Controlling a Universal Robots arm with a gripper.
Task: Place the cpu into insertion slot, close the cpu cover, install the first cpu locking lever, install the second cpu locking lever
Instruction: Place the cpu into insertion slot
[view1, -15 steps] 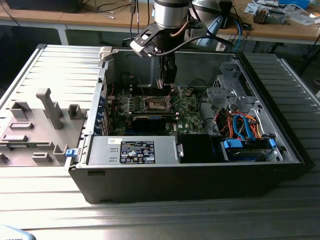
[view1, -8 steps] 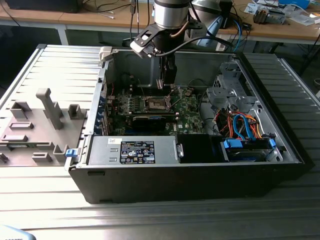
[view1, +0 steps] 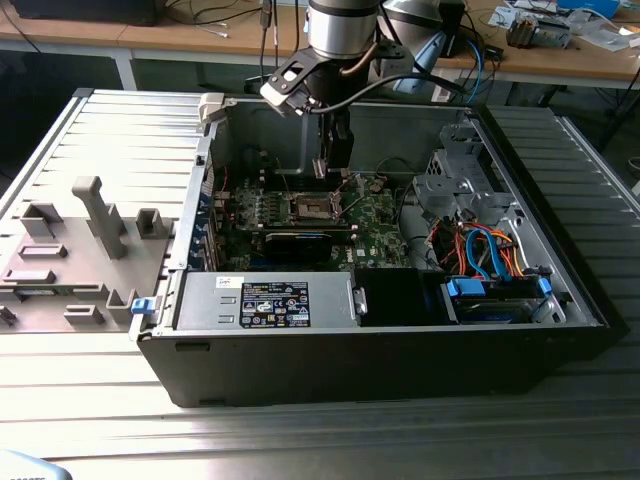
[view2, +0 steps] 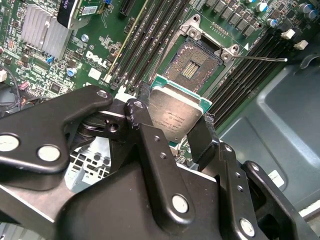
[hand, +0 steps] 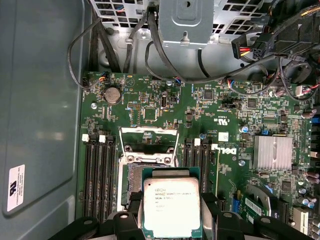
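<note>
Second wrist view: pincer (view2: 175, 116) clamps cpu (view2: 172, 107) by 2 edges, near open slot (view2: 192, 62), not seated. First wrist view: cover (hand: 148, 131) flipped up.

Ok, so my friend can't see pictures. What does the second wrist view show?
The black gripper holds the cpu, a square chip with a silvery top, by two opposite edges. Beyond it on the green motherboard lies the insertion slot, open and with nothing in it, between rows of long black slots.
</note>
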